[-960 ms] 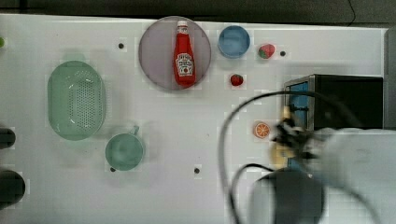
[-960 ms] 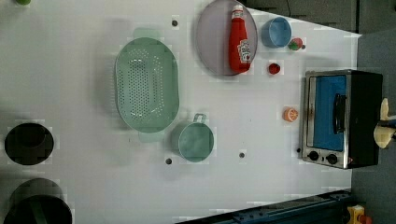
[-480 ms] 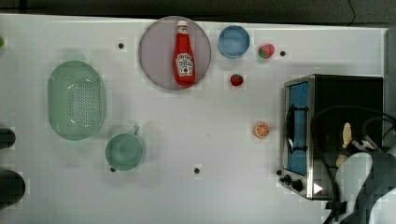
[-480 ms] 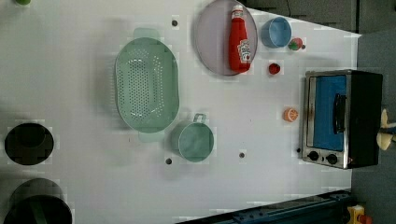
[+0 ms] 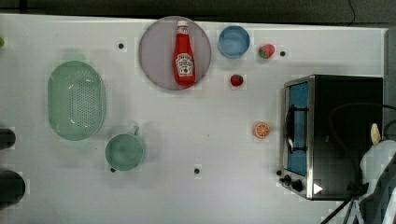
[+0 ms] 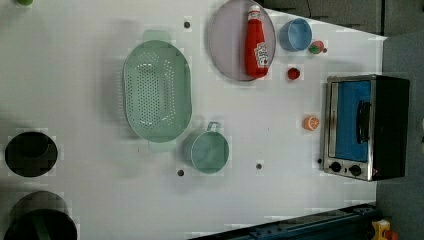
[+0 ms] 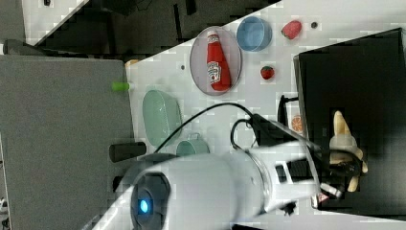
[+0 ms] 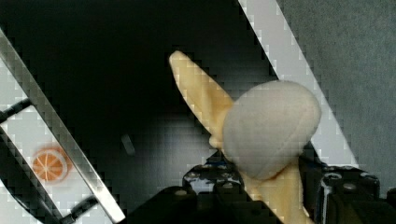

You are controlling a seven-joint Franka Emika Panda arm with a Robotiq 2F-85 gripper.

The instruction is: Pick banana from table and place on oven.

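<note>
Arm (image 7: 230,182) now rightward; banana (image 7: 341,132) between jaws, over oven (image 7: 354,81).

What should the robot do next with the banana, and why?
Probably lower it a little and let go. In the right view the banana is already over the oven's black top, with the tool around its lower end. In the wrist view the banana appears over that dark top, so what seems left is setting it down gently and opening.

Robot lab — toy food on holed white table (image 5: 233,135).
</note>
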